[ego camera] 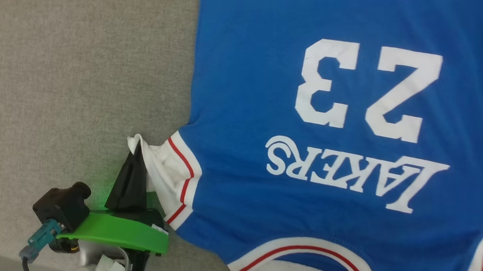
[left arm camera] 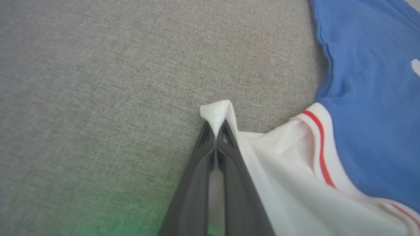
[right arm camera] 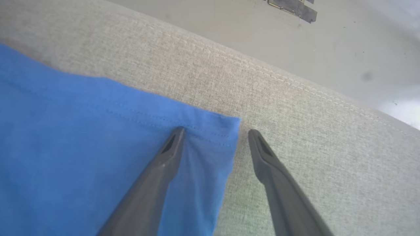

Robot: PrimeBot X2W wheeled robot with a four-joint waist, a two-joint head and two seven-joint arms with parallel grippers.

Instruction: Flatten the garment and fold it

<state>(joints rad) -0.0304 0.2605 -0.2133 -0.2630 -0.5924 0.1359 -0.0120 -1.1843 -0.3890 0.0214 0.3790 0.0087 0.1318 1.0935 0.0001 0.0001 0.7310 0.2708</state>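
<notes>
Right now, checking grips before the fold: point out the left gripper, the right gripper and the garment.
left gripper (left arm camera: 215, 127), left wrist view, between shut fingertips pinching the sleeve edge.
right gripper (right arm camera: 216, 131), right wrist view, between open fingertips, over the hem corner.
garment (left arm camera: 282, 164), left wrist view, on its white sleeve.

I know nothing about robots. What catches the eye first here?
The bright blue garment, its white "LAKERS" and "23" upside down, covers the right of the head view on a grey cloth surface. At lower left the left gripper is shut on the tip of the white sleeve. In the right wrist view the right gripper stands open, straddling the garment's blue corner.
</notes>
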